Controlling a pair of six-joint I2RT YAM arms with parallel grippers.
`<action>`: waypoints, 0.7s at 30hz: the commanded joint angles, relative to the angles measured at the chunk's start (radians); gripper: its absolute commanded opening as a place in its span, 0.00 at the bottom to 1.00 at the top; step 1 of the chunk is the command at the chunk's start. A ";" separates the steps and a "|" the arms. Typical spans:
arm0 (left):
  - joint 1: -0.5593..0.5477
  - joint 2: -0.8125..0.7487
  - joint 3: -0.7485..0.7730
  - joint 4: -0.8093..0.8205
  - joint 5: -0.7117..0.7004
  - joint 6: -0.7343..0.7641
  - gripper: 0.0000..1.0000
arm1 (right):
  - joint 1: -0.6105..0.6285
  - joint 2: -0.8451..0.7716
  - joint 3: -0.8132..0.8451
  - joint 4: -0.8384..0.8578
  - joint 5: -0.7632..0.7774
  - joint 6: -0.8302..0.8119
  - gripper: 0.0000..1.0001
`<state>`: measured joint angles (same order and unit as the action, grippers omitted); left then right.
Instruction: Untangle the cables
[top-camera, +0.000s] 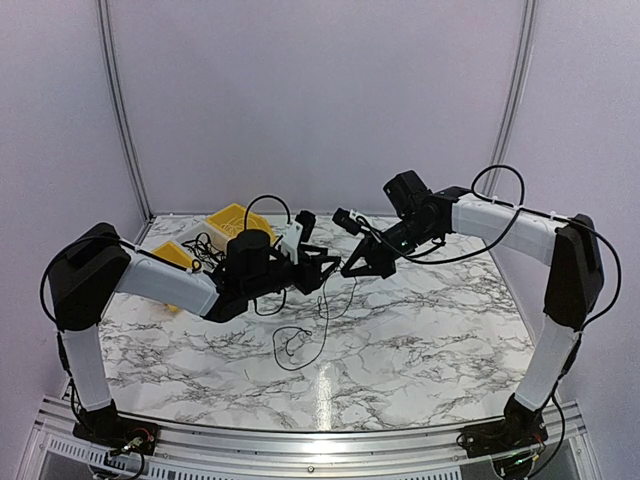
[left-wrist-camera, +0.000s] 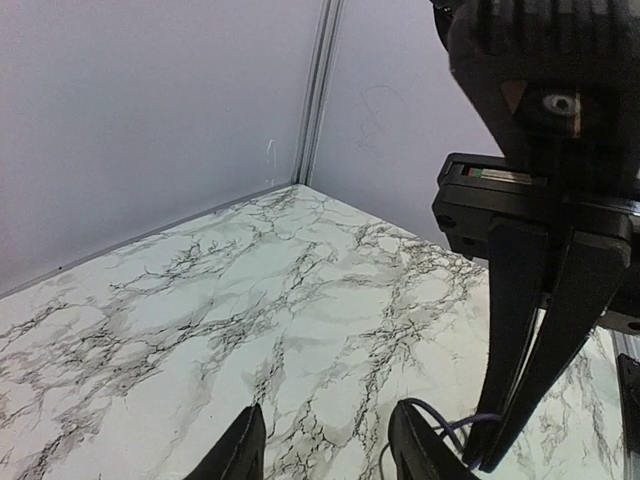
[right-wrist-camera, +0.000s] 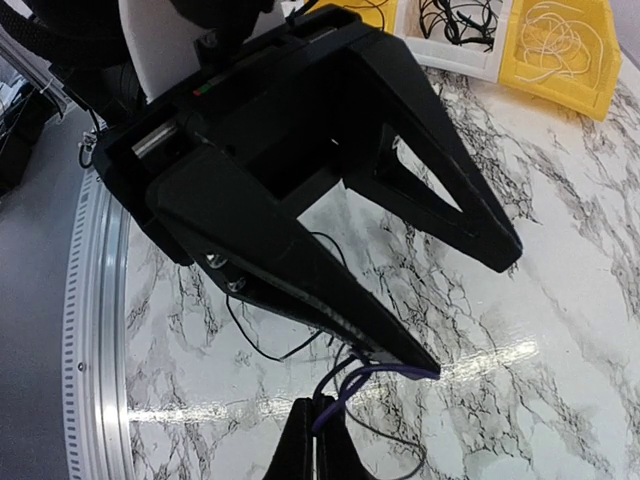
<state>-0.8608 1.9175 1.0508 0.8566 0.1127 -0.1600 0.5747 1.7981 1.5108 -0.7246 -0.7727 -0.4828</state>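
Clearly, the right claw (right-wrist-camera: 320, 440) is clenched. Its two fingers are pressed together at the bottom centre of its own wrist view, and they pinch one thin strand of the cables (right-wrist-camera: 350, 382), which looks dark purple there. From the pinch the strand rises, bends to the right and passes the tip of the lower finger of the left claw (right-wrist-camera: 475, 315). I cannot tell whether it touches that finger.

The left claw is released. Its fingers stand apart, the marble shows through the gap, and nothing lies between them. It fills the middle of that view and points to the lower right, towards the right claw. In the left wrist view the same meeting shows in the lower right corner. There the closed tips of the right claw come down just beside one finger of the left claw, with the strand between them.

In the top view both claws meet almost tip to tip above the middle of the surface (top-camera: 430, 330), raised from it. Below them the cables hang down as fine black lines and end in a loose loop lying on the marble, a little left of the frame centre.

At the top of the right wrist view stand a white bin (right-wrist-camera: 452, 62) holding more thin black wires and, to its right, a yellow bin (right-wrist-camera: 565, 88) holding pale ones.
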 joint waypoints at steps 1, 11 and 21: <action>-0.013 -0.006 -0.042 0.096 0.059 0.060 0.47 | 0.014 0.011 0.043 -0.018 0.001 -0.003 0.00; -0.017 -0.071 -0.133 0.112 0.048 0.148 0.49 | 0.016 0.018 0.039 -0.017 0.014 -0.010 0.00; -0.021 -0.005 -0.032 0.112 -0.036 0.115 0.40 | 0.044 0.018 0.025 -0.036 0.045 -0.040 0.00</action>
<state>-0.8776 1.8919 0.9661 0.9245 0.1051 -0.0425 0.5983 1.8164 1.5108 -0.7437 -0.7410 -0.5026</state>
